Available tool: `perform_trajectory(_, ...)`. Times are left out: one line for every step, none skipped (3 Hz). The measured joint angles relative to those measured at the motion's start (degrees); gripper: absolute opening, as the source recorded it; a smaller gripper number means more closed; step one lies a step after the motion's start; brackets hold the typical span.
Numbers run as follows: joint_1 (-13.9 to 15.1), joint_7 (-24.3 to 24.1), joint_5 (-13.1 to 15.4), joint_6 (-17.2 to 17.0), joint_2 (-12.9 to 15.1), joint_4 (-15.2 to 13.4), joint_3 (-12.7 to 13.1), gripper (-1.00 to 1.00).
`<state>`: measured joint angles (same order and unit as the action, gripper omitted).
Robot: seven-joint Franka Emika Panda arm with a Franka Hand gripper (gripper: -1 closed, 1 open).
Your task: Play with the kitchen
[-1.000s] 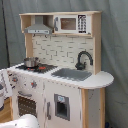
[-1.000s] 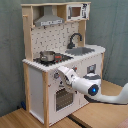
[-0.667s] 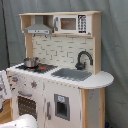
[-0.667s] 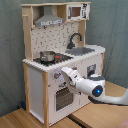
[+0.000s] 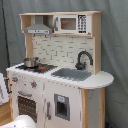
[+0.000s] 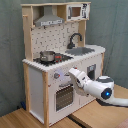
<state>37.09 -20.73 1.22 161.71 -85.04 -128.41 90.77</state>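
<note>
Pot [image 5: 31, 62] on the kitchen [image 5: 75, 95] stove

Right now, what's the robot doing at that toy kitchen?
Gripper backed off from the kitchen front, by the knobs. Pot on the stove. Nothing in the way.

No readable text, labels or numbers anywhere; keypad marks on the toy microwave [image 5: 71, 23] above the sink [image 5: 73, 74] too blurred to read.
</note>
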Motion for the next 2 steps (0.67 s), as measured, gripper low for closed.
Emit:
perform_trajectory(-1.44,5.42,0.02,-0.69,-0.01,-0.15,-2.37,1.00)
perform_trajectory(-4.06,10.55,0.03,-3.09,-0.01,-0.13,-5.02,1.00)
